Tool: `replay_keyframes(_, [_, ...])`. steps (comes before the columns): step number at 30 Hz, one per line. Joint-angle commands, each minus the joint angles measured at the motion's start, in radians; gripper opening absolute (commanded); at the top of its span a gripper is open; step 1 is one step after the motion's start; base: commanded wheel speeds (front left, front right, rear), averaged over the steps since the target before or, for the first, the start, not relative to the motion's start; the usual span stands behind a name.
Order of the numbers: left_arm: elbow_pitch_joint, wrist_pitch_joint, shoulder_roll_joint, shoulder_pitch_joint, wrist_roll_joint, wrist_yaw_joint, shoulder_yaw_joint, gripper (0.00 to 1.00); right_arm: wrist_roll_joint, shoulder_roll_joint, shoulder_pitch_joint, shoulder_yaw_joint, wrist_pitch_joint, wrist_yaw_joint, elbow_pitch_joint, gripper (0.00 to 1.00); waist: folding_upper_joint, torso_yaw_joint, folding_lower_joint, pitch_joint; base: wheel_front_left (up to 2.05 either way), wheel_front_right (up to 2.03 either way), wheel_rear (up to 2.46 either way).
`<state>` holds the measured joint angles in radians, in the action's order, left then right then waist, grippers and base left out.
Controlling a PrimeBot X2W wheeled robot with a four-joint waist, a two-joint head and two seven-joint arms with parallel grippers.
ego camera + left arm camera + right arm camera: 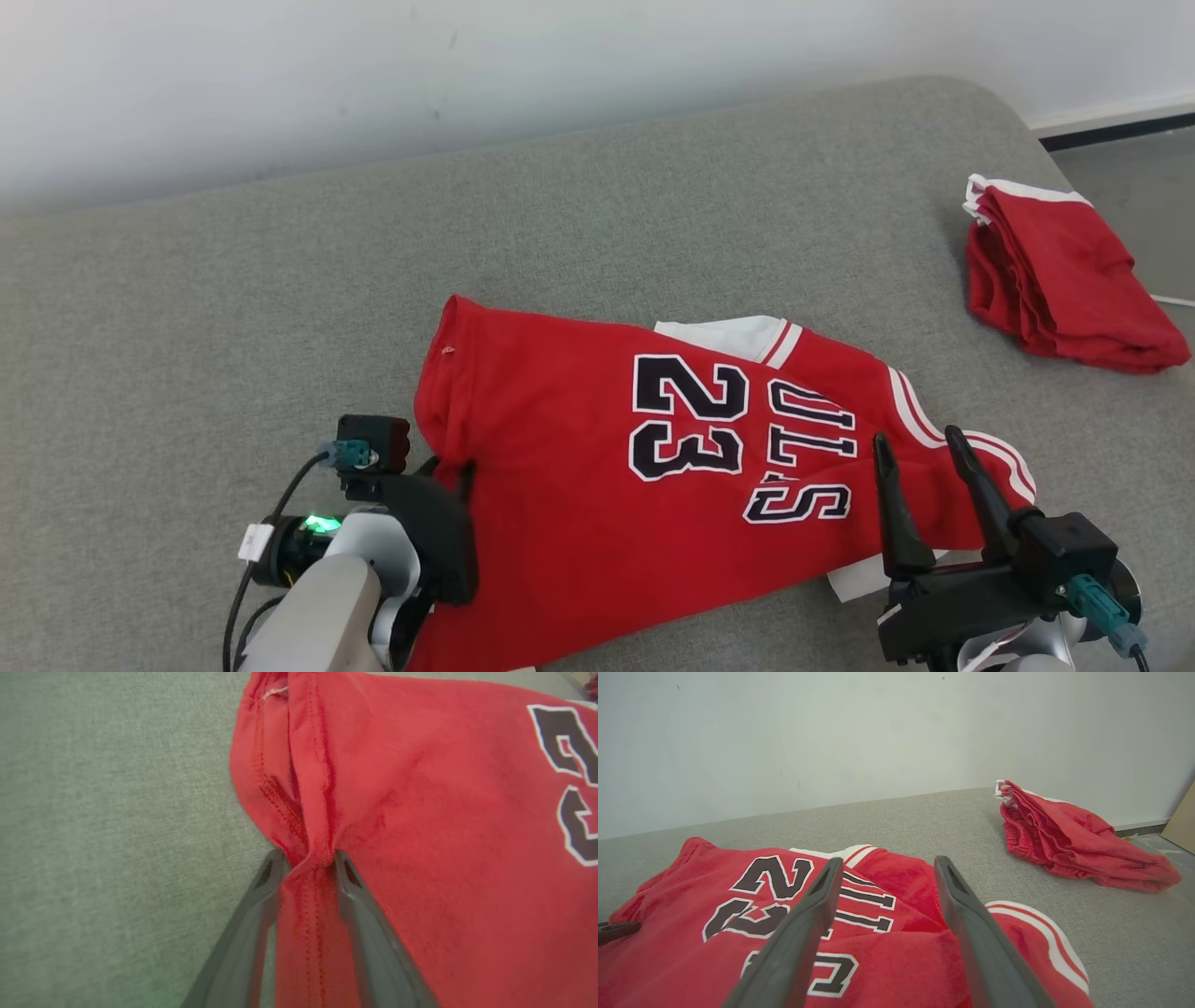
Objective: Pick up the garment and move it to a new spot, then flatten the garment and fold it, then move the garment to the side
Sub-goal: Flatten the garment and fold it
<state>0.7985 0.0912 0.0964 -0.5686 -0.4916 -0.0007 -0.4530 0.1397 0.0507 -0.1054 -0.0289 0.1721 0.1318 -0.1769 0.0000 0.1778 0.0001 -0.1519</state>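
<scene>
A: status? where's the jersey point(560, 485)?
B: mid table point(233, 280), near the front edge, "23" side up. Hem end to robot's left, striped armhole end to its right. Mostly spread but rumpled: ridge along the left edge, right end bunched. Another red pile point(1064, 280) sits far right, well apart. Ignore it.
A: grippers?
B: L gripper point(308, 856) is down on the left edge, fingers astride a raised ridge of cloth w/ the stitched seam in it. Cloth touches both fingers. Can't tell if it's really clamped or just straddling. R gripper point(917, 437) has jaws wide apart, nothing between, hovering over the striped end.
A: so step = flatten?
B: imo yes. Fold not started.
A: how to do it right?
B: confirm the L bite first. Get both layers at the seam, not just the top ply, else it peels. Then R should drop onto the striped edge and pinch there, roughly opposite L. Pull apart along the jersey's length, low over the table, w/ just enough tension to kill the ridge. No yanking, as the knit prob stretches & springs back. Main risk: R grabs mid-panel on the lettering and makes a new wrinkle.
</scene>
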Motion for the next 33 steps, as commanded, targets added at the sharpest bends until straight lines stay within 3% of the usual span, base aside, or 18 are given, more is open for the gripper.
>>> replay_keyframes(1, [0.028, 0.008, -0.006, 0.0, -0.012, -0.012, -0.002, 0.0, 0.006, -0.001, -0.009, 0.004, 0.007, -0.003, 0.0, 1.0, 0.0, 0.008, -0.0001, -0.015, 0.0, 0.0, 0.0])
replay_keyframes(6, [0.059, -0.062, 0.005, -0.056, -0.013, -0.015, 0.014, 0.0, 0.008, -0.001, -0.015, 0.01, 0.012, -0.003, -0.002, 1.0, 0.0, -0.006, -0.0001, -0.027, 0.0, 0.0, 0.0])
replay_keyframes(14, [0.104, -0.211, 0.064, -0.166, -0.001, 0.036, 0.068, 0.0, -0.006, 0.0, -0.038, -0.009, 0.005, -0.003, 0.017, 1.0, 0.0, -0.024, -0.0001, -0.074, 0.0, 0.0, 0.0])
replay_keyframes(25, [0.188, -0.314, 0.131, -0.276, -0.035, 0.06, 0.135, 0.0, -0.015, 0.0, -0.052, -0.025, -0.002, -0.003, 0.031, 1.0, 0.0, -0.021, -0.0001, -0.119, 0.0, 0.0, 0.0])
replay_keyframes(26, [0.19, -0.323, 0.132, -0.28, -0.034, 0.059, 0.137, 0.06, -0.015, 0.0, -0.052, -0.025, -0.002, -0.003, 0.031, 1.0, 0.0, -0.024, -0.0001, -0.119, 0.0, 0.0, 0.0])
replay_keyframes(27, [0.189, -0.337, 0.128, -0.282, -0.024, 0.054, 0.136, 1.0, -0.016, -0.001, -0.05, -0.023, -0.004, -0.003, 0.029, 1.0, 0.0, -0.033, -0.0001, -0.115, 0.0, 0.0, 0.0])
replay_keyframes(33, [0.155, -0.355, 0.099, -0.23, -0.009, 0.033, 0.132, 1.0, -0.018, 0.0, -0.044, -0.012, -0.006, -0.003, 0.025, 1.0, 0.0, -0.071, -0.0001, -0.087, 0.0, 0.0, 0.0])
